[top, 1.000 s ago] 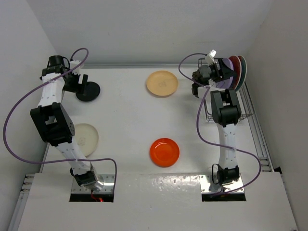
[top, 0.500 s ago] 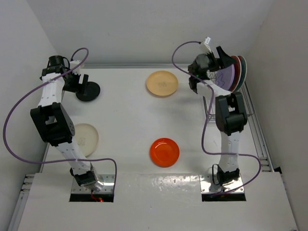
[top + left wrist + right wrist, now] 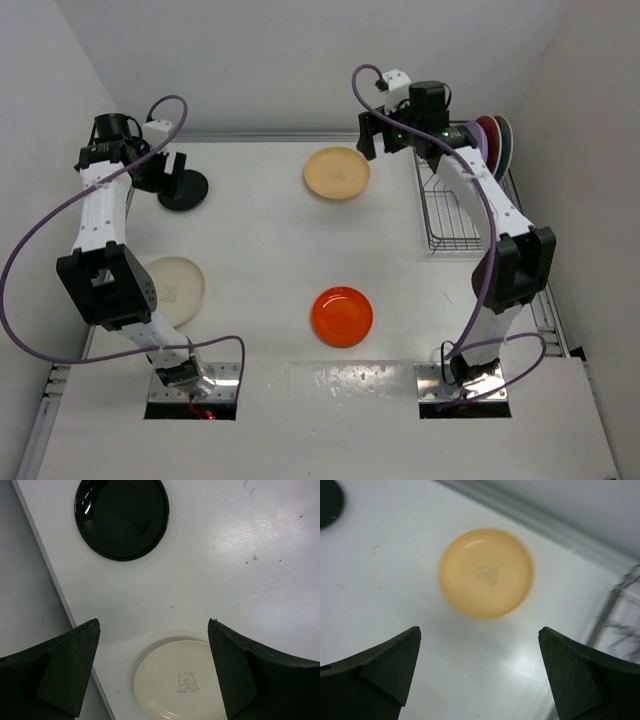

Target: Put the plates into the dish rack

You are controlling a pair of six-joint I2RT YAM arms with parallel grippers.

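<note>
Overhead, three plates [image 3: 488, 143] stand in the dish rack [image 3: 450, 215], far right. The right hand [image 3: 479, 645], wide open, sees the tan-yellow plate [image 3: 486, 573]. The left hand [image 3: 152, 650] gapes empty above the bench [image 3: 250, 555].

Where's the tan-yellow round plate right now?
In the top view, the tan-yellow round plate lies flat at the far side of the table, left of the grey wire dish rack.
</note>
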